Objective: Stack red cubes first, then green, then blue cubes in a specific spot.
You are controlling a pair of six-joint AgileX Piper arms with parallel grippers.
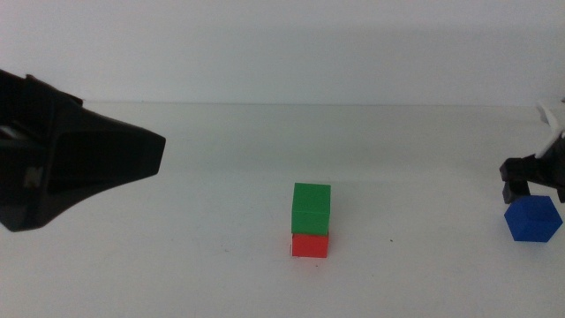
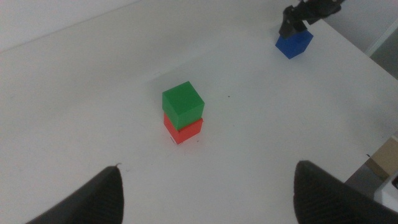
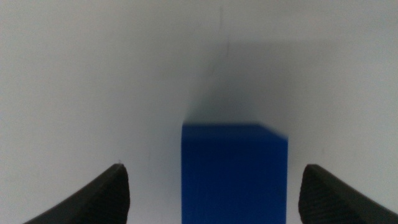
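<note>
Red cube [image 1: 310, 245] sits nearest the front of the table [image 1: 221, 265] in the middle view, with the green cube [image 1: 311, 208] stacked squarely on top of it. Left gripper [image 1: 132, 157] hangs above the table at the left side, well apart from the stack; only the left wrist view shows its jaws spread wide with nothing between them, looking down on the pair. Blue cube [image 1: 533, 218] lies on the table at the far right, well apart from the stack. Right gripper [image 1: 532, 179] is just over it; the right wrist view alone shows those jaws apart with the blue cube between them, neither jaw touching it. A white wall [image 1: 282, 44] rises behind the table.
</note>
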